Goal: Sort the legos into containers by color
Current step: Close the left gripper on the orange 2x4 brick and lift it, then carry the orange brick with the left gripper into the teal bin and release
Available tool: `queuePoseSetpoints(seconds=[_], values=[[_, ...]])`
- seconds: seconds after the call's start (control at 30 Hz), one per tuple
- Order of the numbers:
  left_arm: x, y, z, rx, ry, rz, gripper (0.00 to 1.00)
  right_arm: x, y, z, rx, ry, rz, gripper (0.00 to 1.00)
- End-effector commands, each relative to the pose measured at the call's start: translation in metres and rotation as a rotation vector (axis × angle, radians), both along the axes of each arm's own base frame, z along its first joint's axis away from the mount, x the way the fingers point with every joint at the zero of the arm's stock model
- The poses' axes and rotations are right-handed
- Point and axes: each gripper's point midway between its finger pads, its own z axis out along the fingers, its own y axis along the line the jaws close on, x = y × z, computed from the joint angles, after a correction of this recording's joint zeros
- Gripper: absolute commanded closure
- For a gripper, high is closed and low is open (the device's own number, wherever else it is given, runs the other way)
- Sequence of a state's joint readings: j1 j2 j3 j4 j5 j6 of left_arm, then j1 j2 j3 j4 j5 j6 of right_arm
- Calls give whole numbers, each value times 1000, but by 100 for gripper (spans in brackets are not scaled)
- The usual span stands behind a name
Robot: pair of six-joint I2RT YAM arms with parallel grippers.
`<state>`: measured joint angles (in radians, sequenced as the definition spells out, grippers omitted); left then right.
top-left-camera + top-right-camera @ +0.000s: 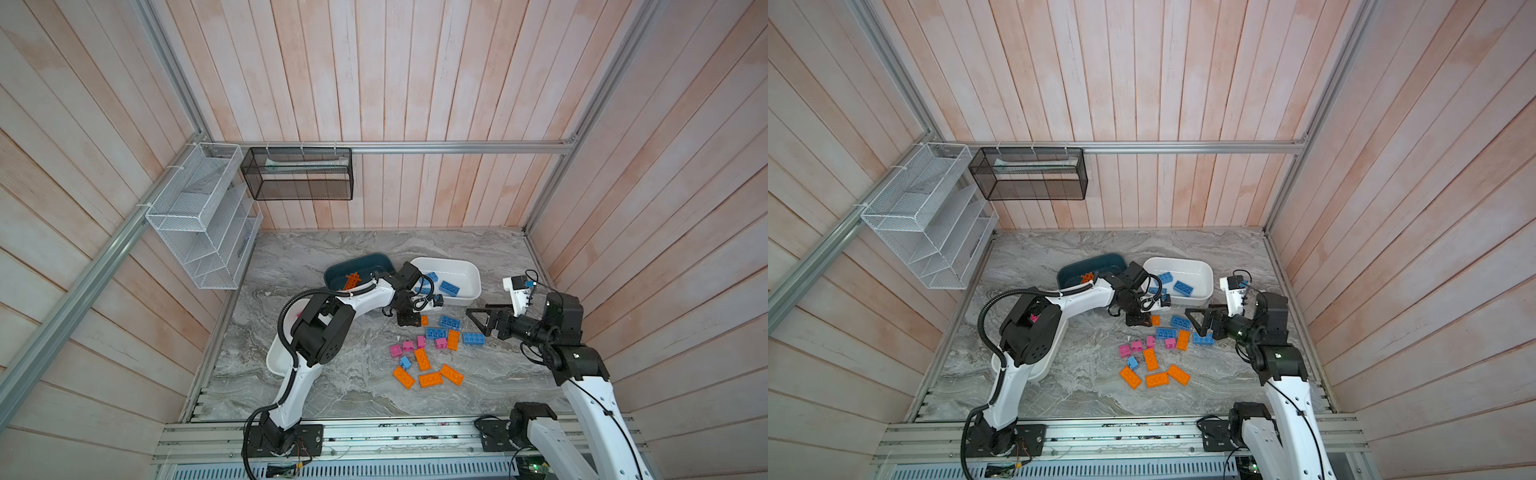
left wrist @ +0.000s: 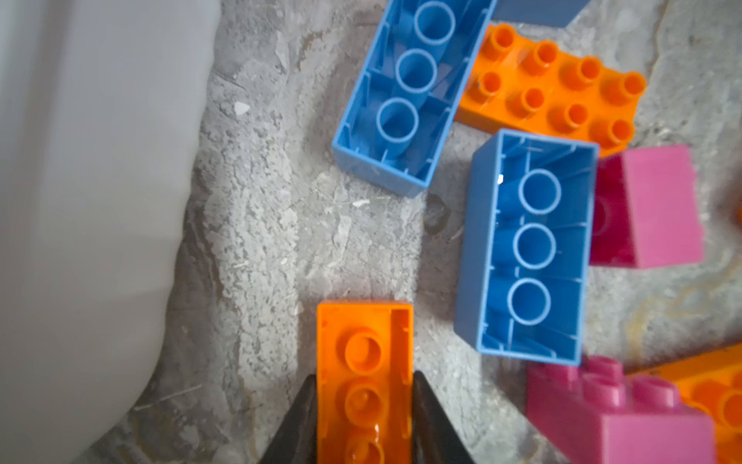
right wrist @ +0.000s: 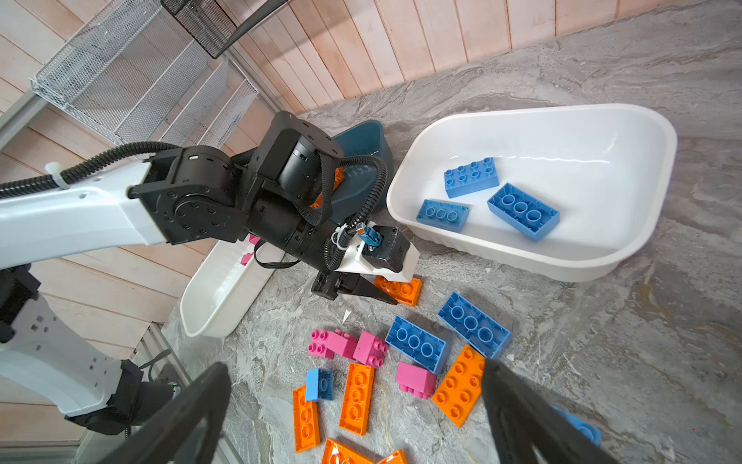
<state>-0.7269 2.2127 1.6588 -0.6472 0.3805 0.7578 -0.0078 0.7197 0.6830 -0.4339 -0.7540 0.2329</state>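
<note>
My left gripper [image 2: 363, 405] is shut on a small orange lego [image 2: 363, 361] low over the marble, just in front of the white tub [image 1: 469, 270] that holds three blue legos [image 3: 522, 211]. In both top views that gripper [image 1: 409, 319] [image 1: 1139, 320] is right of the dark teal tub [image 1: 361, 262], which holds a spiky orange piece [image 1: 352, 279]. My right gripper [image 1: 476, 321] [image 3: 357, 367] hangs open and empty above the loose pile. Blue [image 1: 435, 332], orange [image 1: 422, 358] and pink legos [image 1: 409, 345] lie scattered there.
A second white tub [image 1: 276, 361] sits under my left arm's elbow with pink legos [image 3: 245, 259] in it. A white wire-mesh rack [image 1: 199, 216] and a black mesh basket [image 1: 299, 174] hang on the back-left walls. Wooden walls close in the table.
</note>
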Motion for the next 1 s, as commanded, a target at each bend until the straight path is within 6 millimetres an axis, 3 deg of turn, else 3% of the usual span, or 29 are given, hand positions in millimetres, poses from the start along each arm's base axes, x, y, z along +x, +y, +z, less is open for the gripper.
queuePoseSetpoints(seconds=[0.0,0.1,0.2,0.47,0.7,0.97], values=[[5,-3,50,-69,-43,23,70,1,3,7,9,-19,14,2],[2,-1,89,-132,-37,50,70,2,4,9,23,-24,19,2],[7,14,121,-176,-3,137,69,6,5,10,44,-23,16,2],[64,92,163,-260,-76,533,70,14,23,19,51,-44,62,2],[118,147,157,-276,-133,891,71,17,45,13,38,-40,93,3],[158,152,111,-240,-87,1073,71,16,51,10,26,-38,99,2]])
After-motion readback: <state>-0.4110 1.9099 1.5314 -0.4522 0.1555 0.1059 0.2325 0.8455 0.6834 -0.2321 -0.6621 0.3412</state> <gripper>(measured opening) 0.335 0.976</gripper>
